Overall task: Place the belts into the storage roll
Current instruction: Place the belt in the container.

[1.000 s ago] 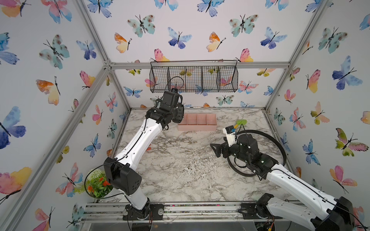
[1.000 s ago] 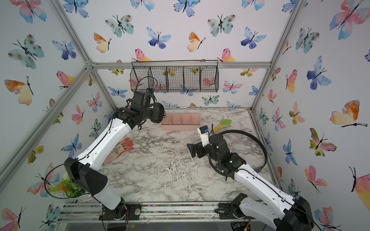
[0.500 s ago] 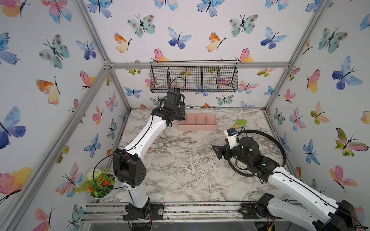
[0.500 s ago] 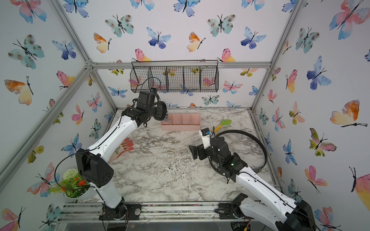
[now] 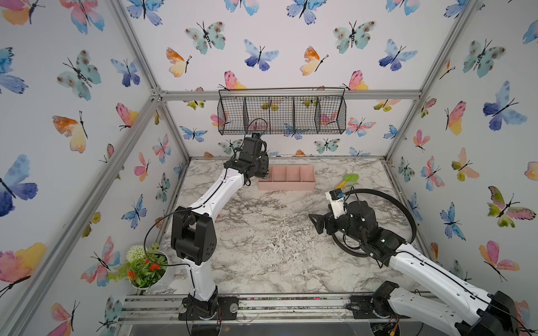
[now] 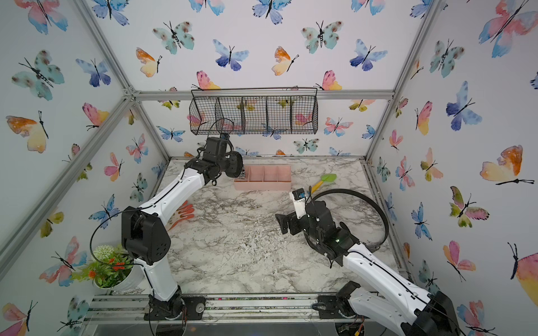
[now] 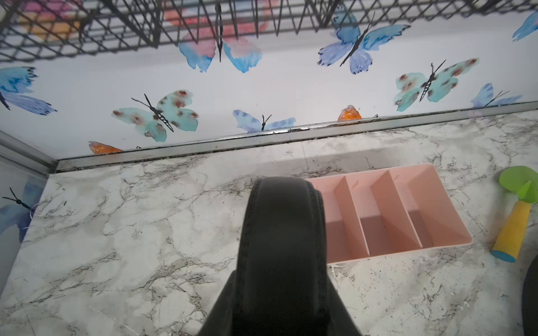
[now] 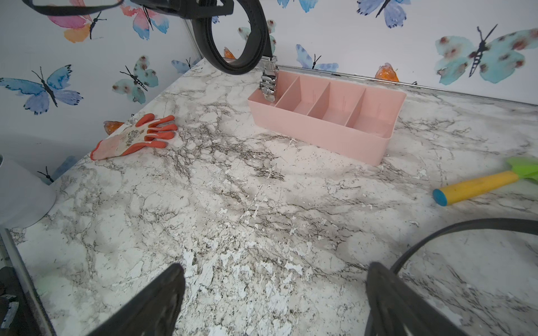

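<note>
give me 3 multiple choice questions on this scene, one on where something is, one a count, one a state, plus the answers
1. Where does the buckle of the rolled belt hang?
A. over the glove
B. at the tray's end compartment
C. in the wire basket

2. How many compartments does the tray have?
A. three
B. four
C. six

3. The right gripper is:
A. shut on a belt
B. shut on the scoop
C. open, holding nothing

Answers:
1 B: the right wrist view shows the buckle dipping at the end compartment.
2 B: three dividers split the tray into four.
3 C: its fingers stand wide apart with nothing between them.
</note>
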`<state>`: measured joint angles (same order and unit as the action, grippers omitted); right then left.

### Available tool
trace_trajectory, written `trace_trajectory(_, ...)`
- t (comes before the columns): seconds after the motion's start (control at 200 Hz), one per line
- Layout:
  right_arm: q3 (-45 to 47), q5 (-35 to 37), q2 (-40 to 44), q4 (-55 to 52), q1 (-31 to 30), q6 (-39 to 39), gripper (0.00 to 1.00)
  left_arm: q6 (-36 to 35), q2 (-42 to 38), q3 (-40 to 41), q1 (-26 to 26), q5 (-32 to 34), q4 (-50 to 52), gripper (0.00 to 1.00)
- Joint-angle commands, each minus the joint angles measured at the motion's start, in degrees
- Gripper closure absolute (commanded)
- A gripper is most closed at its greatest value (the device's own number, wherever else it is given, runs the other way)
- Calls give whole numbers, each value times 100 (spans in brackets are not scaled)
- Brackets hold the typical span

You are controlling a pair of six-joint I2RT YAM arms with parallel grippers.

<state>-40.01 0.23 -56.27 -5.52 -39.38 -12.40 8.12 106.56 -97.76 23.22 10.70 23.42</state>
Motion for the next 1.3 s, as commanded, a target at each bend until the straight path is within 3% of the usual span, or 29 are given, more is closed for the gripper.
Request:
trace_trajectory(0.0, 77, 95, 31, -21, -1, 36, 1, 102, 77, -67, -35, -112, -405, 83)
trace_trajectory(0.606, 229, 28, -77, 163, 0, -52, 1, 63, 1091, -922, -90, -147, -206, 83)
trace_trajectory(1.296, 292, -32, -163, 167, 0, -87, 1, 149, 1518, -702, -151, -111, -760, 83)
